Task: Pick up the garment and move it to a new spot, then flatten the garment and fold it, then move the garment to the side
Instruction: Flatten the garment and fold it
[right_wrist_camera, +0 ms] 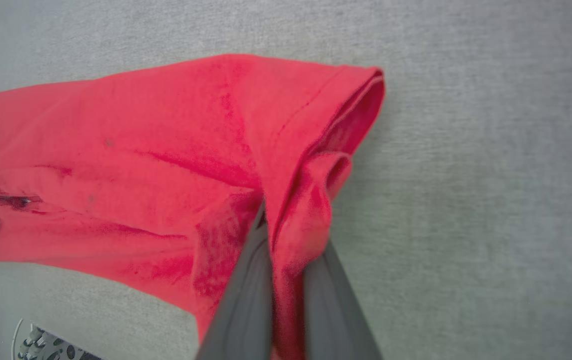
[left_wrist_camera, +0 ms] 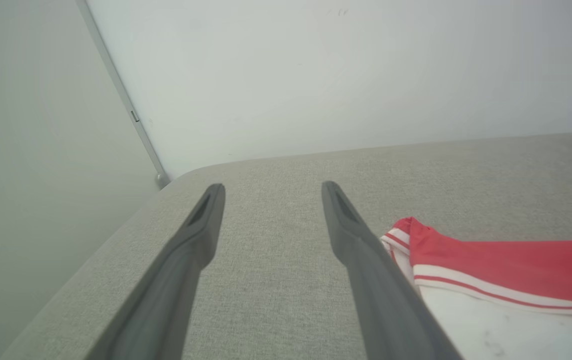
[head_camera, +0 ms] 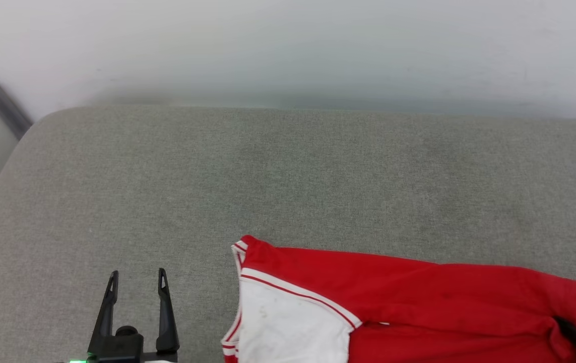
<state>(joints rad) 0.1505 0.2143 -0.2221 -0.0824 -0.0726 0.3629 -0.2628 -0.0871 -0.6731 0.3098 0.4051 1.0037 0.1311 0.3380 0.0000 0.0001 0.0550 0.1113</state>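
A: While the right pincer sits clenched on a bunched fold of the shirt, red cloth squeezed between its two dark fingers, the left pincer hovers released, jaws wide apart, nothing in them.
B: And where's the shirt lying?
A: At the near edge of the grey fabric worktop, right of centre, stretched out sideways and rumpled.
B: Which way round?
A: White part with its red-and-white trim toward the left, and a hemmed red edge toward the right. That's the end where the grip is.
B: Is the left pincer close to it?
A: Near the white part, not touching, over bare grey fabric. From its wrist camera the shirt's corner peeks out past one finger.
B: And beyond?
A: Pale wall behind the worktop's far edge.
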